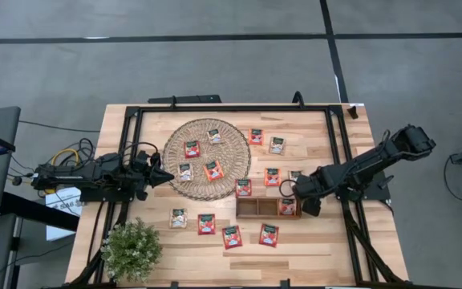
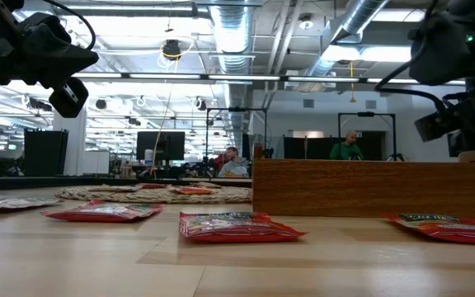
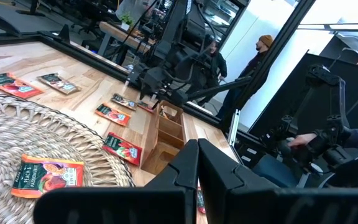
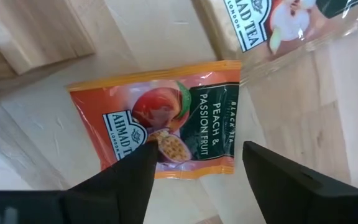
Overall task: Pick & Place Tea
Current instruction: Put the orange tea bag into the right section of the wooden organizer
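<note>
Several red, orange and beige tea sachets lie flat on the table, some on the round wicker mat [image 1: 207, 158], a row near the front edge [image 1: 232, 236]. An orange peach sachet [image 4: 166, 127] lies in the right-hand compartment of the wooden tray [image 1: 257, 207]. My right gripper [image 4: 197, 149] hangs open just above that sachet [image 1: 287, 206], one finger over its edge and one beside it. I cannot tell if they touch. My left gripper [image 1: 167, 177] is shut, level, at the mat's left edge, holding nothing [image 3: 197, 155].
A potted plant [image 1: 131, 249] stands at the near left corner. A black frame [image 1: 231, 108] runs around the table's edges. An apple sachet [image 4: 291, 18] lies just beyond the tray wall. People stand in the room behind the table [image 3: 263, 50].
</note>
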